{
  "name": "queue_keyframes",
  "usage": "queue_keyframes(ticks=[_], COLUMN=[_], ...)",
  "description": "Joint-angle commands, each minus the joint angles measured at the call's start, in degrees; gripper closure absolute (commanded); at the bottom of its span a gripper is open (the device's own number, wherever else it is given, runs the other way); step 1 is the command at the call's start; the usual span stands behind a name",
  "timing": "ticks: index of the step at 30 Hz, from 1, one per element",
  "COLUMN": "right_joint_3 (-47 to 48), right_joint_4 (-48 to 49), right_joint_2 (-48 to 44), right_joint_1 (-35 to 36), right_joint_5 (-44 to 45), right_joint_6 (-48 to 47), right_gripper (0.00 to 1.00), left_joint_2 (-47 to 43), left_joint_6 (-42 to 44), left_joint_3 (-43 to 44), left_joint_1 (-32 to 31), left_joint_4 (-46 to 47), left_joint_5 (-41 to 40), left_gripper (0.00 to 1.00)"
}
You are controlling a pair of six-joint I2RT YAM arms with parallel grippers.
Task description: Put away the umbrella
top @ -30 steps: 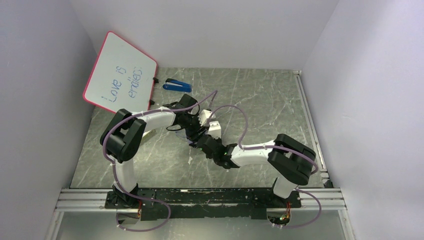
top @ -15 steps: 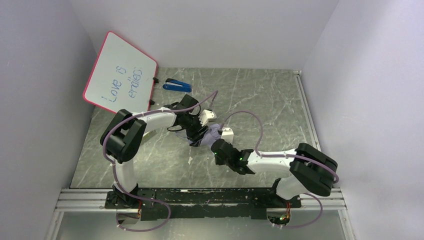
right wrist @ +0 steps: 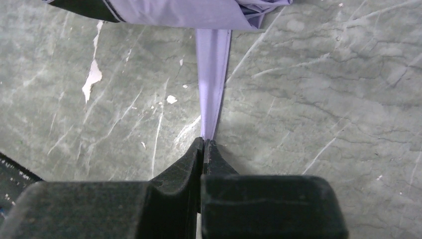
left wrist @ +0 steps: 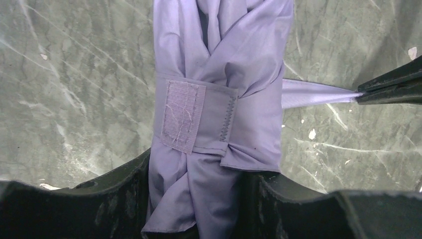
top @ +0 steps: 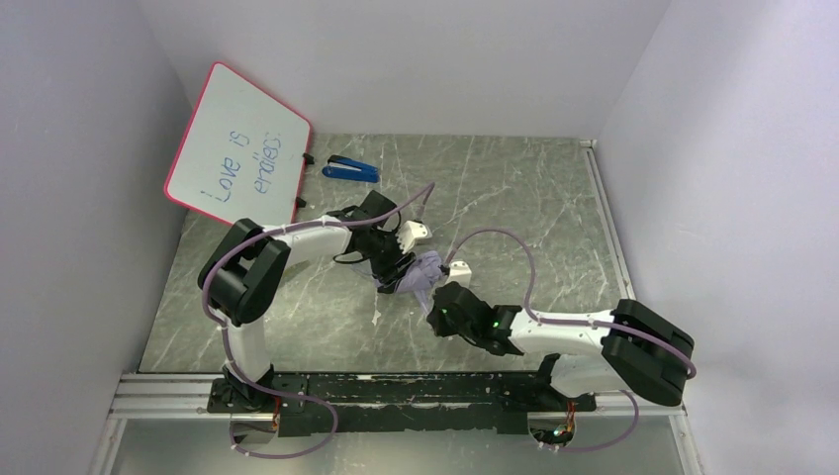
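Your left pincer (left wrist: 199,196) is half-closed around the rolled umbrella (left wrist: 219,74) over the middle of the worktop (left wrist: 74,74). Your right pincer (right wrist: 204,149) is clamped tight on its strap (right wrist: 213,74) (stretched taut between them).

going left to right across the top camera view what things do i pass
whiteboard → blue stapler → umbrella → right arm's elbow
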Motion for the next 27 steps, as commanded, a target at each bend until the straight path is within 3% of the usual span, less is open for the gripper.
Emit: queue_keyframes(ticks=[1,15,22,27], right_joint_3=[-3.4,-0.2,2.3,2.5], right_joint_4=[-6.2,-8.9,-11.5,-12.8], right_joint_2=[-1.4,0.3,-0.5,-2.2], right_joint_1=[1.7,2.7,2.6,2.6], right_joint_5=[-13.6,-8.1,-5.6,-4.1], right_joint_6=[-2.4,-2.2,-4.1,-4.3], right_gripper=[1.0,1.0,0.83,0.77], left_joint_2=[3.0,0.9,1.3,1.0], left_joint_6=[-0.7,2.1,4.2,4.8], left_joint_3=[-2.4,-5.1,-5.7,-6.3], left_joint_1=[1.9,0.5,-0.4,-1.4], left_joint_4=[2.8,5.0,4.8,5.2], left_joint_5=[-17.9,-16.7,-16.1,-15.9], left_gripper=[0.95,0.95,0.95,0.95])
